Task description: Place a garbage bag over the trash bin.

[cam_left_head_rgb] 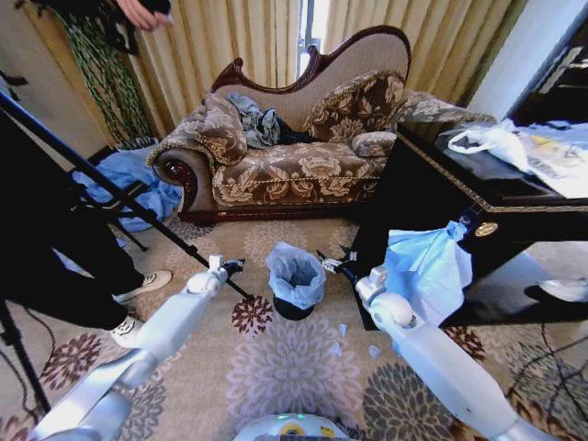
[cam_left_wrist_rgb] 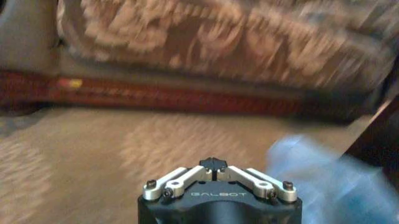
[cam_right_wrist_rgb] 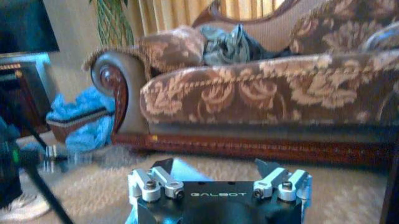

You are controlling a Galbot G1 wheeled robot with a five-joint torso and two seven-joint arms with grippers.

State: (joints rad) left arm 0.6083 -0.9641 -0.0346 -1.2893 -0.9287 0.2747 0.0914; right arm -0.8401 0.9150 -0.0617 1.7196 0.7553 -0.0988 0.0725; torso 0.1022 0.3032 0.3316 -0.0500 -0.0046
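Note:
The small black trash bin (cam_left_head_rgb: 292,309) stands on the patterned carpet in front of the sofa. The light-blue garbage bag (cam_left_head_rgb: 296,272) sits in it, draped over its rim, so only the bin's black base shows. My left gripper (cam_left_head_rgb: 231,267) hovers just left of the bin, shut with nothing in it; in the left wrist view its fingers (cam_left_wrist_rgb: 215,163) are pressed together and the bag (cam_left_wrist_rgb: 330,184) is a blue blur beside them. My right gripper (cam_left_head_rgb: 333,265) hovers just right of the bin's rim. In the right wrist view it (cam_right_wrist_rgb: 215,164) is open.
The ornate sofa (cam_left_head_rgb: 294,170) stands behind the bin. A dark table (cam_left_head_rgb: 441,197) at the right carries a white plastic bag (cam_left_head_rgb: 491,138), with a larger bunch of light-blue plastic (cam_left_head_rgb: 427,271) hanging off it. A tripod leg (cam_left_head_rgb: 138,207) and a person's shoes (cam_left_head_rgb: 147,280) are at the left.

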